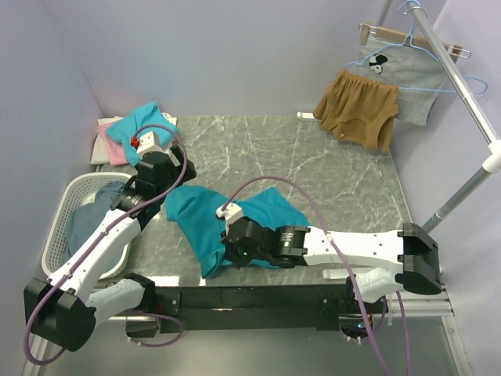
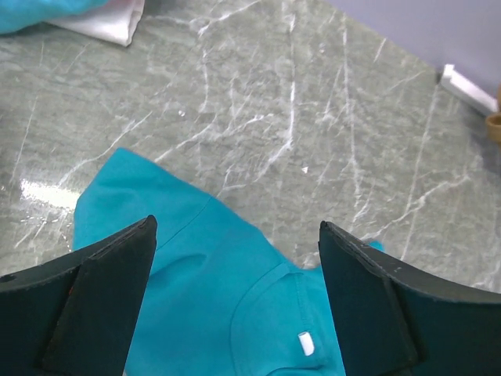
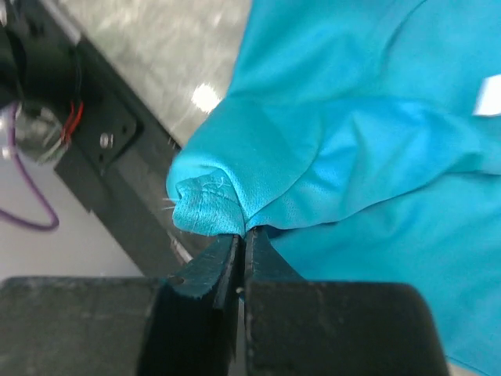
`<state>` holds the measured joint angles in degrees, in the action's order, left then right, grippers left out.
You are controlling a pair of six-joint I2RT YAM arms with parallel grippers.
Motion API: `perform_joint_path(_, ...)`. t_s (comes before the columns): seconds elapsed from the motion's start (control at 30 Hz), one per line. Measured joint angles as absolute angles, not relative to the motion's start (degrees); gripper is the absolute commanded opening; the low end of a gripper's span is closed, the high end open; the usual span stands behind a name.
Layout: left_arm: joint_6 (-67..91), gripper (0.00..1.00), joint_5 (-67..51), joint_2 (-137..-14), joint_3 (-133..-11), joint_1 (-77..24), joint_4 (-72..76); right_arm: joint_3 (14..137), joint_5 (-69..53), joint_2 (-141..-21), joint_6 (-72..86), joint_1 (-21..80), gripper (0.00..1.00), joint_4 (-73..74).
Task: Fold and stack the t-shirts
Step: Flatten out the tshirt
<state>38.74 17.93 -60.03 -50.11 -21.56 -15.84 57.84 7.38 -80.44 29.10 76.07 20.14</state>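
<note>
Teal cotton, soft and light, lies crumpled across the near middle of the worktop [image 1: 313, 157]. This t-shirt [image 1: 196, 215] will sag, stretch and slide on the smooth stone-patterned surface rather than hold any shape. My right pincer [image 3: 241, 239] is closed tight on a bunched fold of its edge, close to the worktop's near rim, with cloth puckered just above the tips. My left pincer [image 2: 236, 227] hangs spread wide over the collar end, gripping nothing; the neck label [image 2: 306, 342] shows below it. I judge a flat hem or shoulder seam the better hold, since a thick bunch can slip free and drag the rest unevenly.
</note>
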Motion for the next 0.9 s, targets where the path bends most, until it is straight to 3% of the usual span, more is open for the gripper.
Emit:
perform_joint_path(0.23, 38.9, 0.88, 17.9, -61.7, -47.7, -21.6, -16.6, 59.4, 22.1, -77.8, 31.1, 71.1, 0.0, 27.2)
perform_joint_path(0.4, 38.7, 0.89, 17.9, -61.1, -47.3, -21.5, -17.1, 55.5, 28.1, -71.0, 29.8, 51.2, 0.0, 27.7)
perform_joint_path(0.5, 38.6, 0.89, 18.0, -60.6, -47.3, -21.5, -17.1, 54.8, 29.9, -63.3, 28.4, 45.0, 0.0, 27.6)
perform_joint_path(0.73, 38.6, 0.93, 17.6, -62.4, -46.6, -21.4, -14.9, 53.0, 30.7, -56.4, 29.0, 43.2, 0.0, 28.8)
perform_joint_path(0.9, 37.7, 0.86, 13.8, -71.9, -47.8, -21.3, -10.6, 41.4, 24.0, -54.4, 30.9, 43.1, 0.0, 29.1)
